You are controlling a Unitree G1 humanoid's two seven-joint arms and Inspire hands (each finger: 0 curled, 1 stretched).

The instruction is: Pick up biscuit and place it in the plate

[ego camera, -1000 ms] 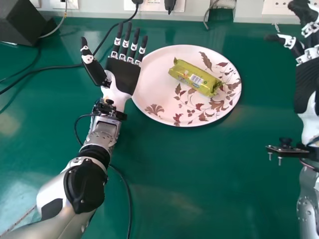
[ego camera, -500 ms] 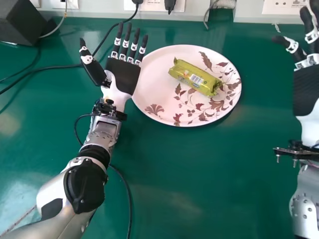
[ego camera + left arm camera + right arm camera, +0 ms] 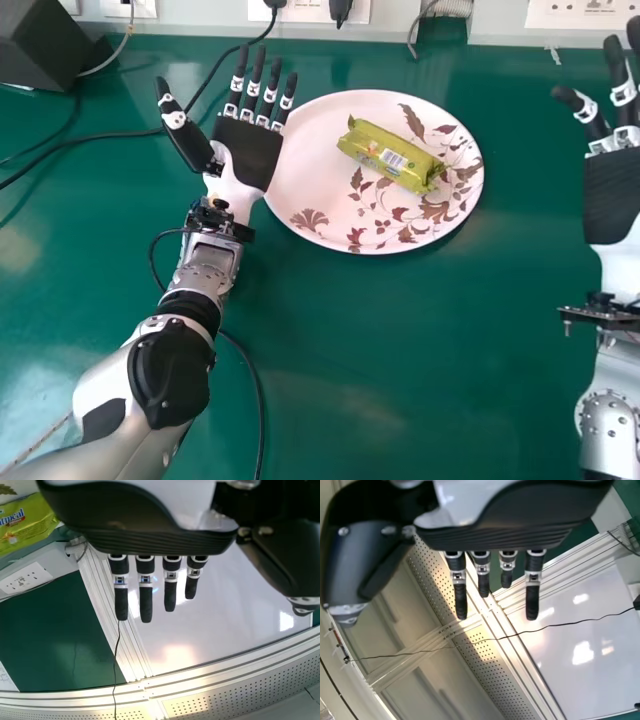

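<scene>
Head view: your right hand (image 3: 612, 200) is what changed. Over the last second it slides back toward you, on the far right side of the plate (image 3: 300, 170), and is now well apart from the rim. Fingers extended, hand wide, nothing in it. Your left hand (image 3: 250, 150) holds position just left of the plate, palm up, wide, also empty; can't tell if its fingertips touch the rim. Biscuit (image 3: 390, 155) hasn't moved: lying flat in the plate, on the half away from you, slightly slanted, well inside the rim. For the task, that reads as placement done; what you have left is probably just clearing the hands. I'd keep the left one from sweeping across the plate, or it could nudge the rim or the packet.

Left wrist view: fingers straight, no grip. You get part of the biscuit packet beside the hand, apart from the fingers, with a bit of the plate's leaf print.

Right wrist view: fingers straight, thumb out to the side, no load in the grasp.

Count: one biscuit packet, one plate, two hands, one table (image 3: 400, 350) under the plate, one dark box (image 3: 45, 45) well left of it. Cables (image 3: 120, 135): several, can't give you an exact number.
</scene>
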